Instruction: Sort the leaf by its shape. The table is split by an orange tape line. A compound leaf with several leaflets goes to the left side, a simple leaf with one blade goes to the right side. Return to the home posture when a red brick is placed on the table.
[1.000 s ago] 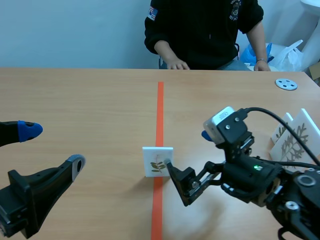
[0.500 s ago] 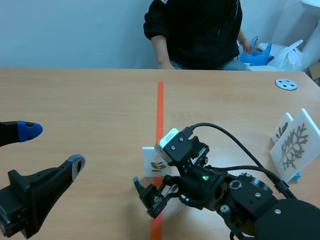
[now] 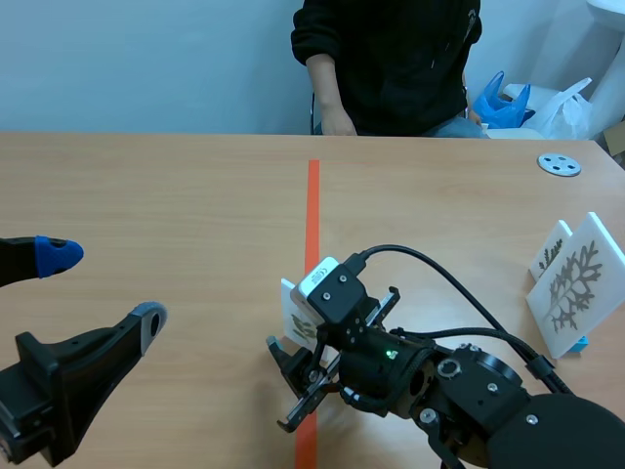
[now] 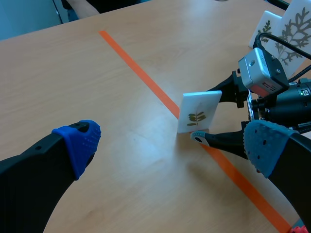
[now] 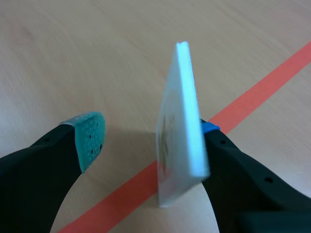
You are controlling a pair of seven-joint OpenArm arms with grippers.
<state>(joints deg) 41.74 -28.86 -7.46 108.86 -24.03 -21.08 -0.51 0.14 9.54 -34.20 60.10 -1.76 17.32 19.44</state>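
Leaf tile [image 5: 180,121], upright, inside spread right hand [image 5: 149,134]

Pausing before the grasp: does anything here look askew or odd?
The leaf card stands on edge on the orange tape line, slightly tilted, touching one finger of the open right gripper. Nothing else stands out.

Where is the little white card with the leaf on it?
In the scene view the leaf card stands on edge on the orange tape line near the middle of the table, between the open fingers of the right gripper.
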